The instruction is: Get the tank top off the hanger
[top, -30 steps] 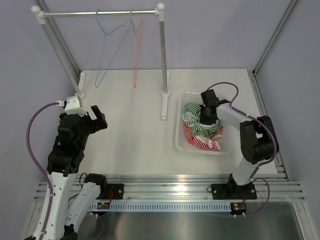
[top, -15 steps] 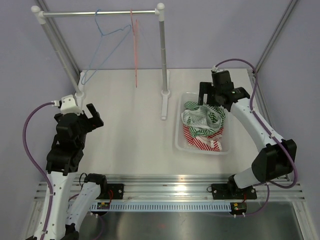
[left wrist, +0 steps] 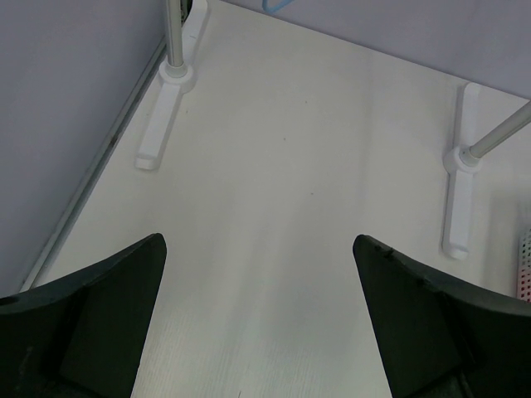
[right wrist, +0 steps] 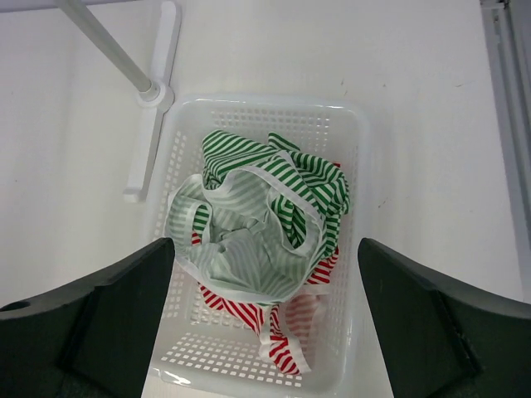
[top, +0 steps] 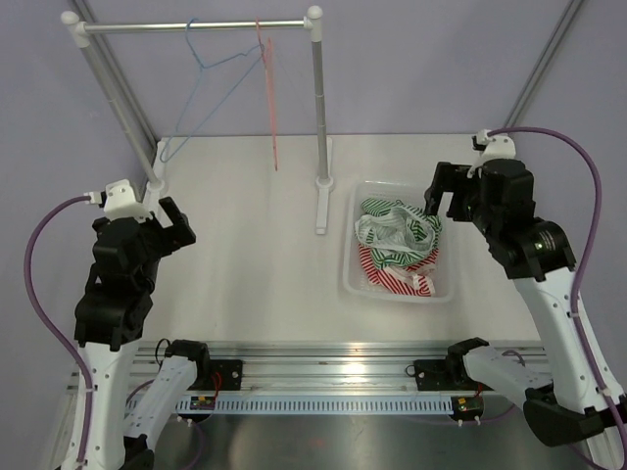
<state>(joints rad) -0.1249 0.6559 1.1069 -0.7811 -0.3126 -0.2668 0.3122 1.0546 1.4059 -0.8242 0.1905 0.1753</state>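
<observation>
A green-striped tank top lies crumpled in the white basket, on top of a red-striped one. The top view shows the same pile in the basket. My right gripper hangs open high above the pile, touching nothing, and appears at the basket's right. A blue hanger and a red hanger hang bare on the rail. My left gripper is open over bare table at the left.
The rack's right post stands just left of the basket, its foot reaching toward me. The left post's foot lies near the table's left edge. Frame struts rise at the back corners.
My right gripper opened, left the green tank top in the basket, and rose back to the right. The hangers swung on the rail. My left arm drifted slightly left.
</observation>
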